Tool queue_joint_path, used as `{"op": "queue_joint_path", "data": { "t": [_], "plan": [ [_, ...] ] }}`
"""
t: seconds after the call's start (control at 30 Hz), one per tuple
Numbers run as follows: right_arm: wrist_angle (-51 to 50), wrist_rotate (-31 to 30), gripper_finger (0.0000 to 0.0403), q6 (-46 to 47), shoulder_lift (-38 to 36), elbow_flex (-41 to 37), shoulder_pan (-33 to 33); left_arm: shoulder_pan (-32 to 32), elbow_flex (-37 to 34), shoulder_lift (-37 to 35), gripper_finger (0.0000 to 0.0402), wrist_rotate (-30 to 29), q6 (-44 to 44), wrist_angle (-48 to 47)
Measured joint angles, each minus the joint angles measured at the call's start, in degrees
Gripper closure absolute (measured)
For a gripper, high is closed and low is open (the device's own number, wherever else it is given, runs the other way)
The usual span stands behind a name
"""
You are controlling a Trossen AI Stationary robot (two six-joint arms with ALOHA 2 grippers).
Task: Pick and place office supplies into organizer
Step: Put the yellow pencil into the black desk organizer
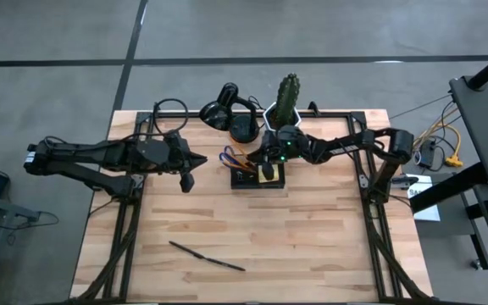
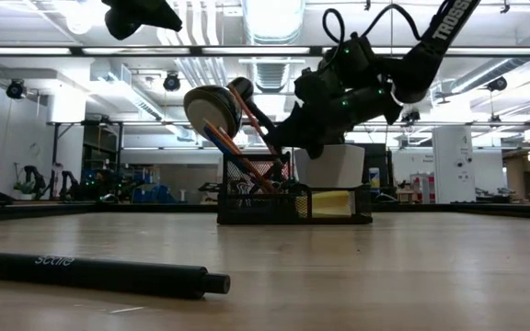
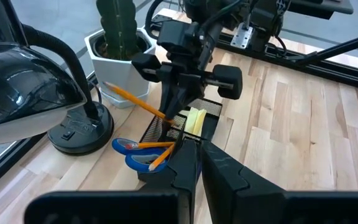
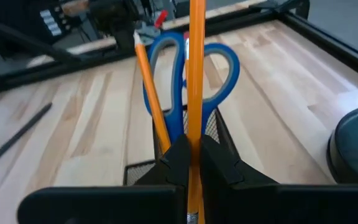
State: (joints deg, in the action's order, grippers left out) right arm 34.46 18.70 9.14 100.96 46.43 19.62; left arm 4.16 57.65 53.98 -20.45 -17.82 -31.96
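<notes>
Looking down on my table (image 1: 312, 246), I see the black mesh organizer (image 1: 257, 176) near the far edge, just in front of the cactus pot (image 1: 280, 113). My right gripper (image 4: 190, 163) hangs over it, fingers pinched on an orange pencil (image 4: 196, 74). Blue-handled scissors (image 4: 185, 68) and another pencil lean inside; a yellow sticky pad (image 3: 196, 118) fills the other compartment. My left gripper (image 1: 186, 180) hovers nearby, nearly closed and empty. One dark pen (image 1: 207, 256) lies near the front edge.

Right hand (image 4: 190, 155) pinched closed, left hand (image 1: 186, 180) raised with fingers together
</notes>
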Motion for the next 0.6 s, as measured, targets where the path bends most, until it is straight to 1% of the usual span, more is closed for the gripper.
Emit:
{"op": "queue_joint_path", "data": {
  "t": [0.13,0.33,0.6],
  "plan": [
    [-3.7,0.0,0.0390,-2.2,-0.1,1.1,0.0,0.0,0.0,0.0,0.0394,0.0,0.0,0.0],
    [-4.3,0.0,0.0390,-3.4,0.0,2.9,0.0,0.0,0.0,0.0,0.0394,0.0,0.0,0.0],
    [-4.2,0.0,0.0390,-3.3,0.2,3.0,0.0,0.0,0.0,0.0,0.0394,0.0,0.0,0.0]
  ]
}}
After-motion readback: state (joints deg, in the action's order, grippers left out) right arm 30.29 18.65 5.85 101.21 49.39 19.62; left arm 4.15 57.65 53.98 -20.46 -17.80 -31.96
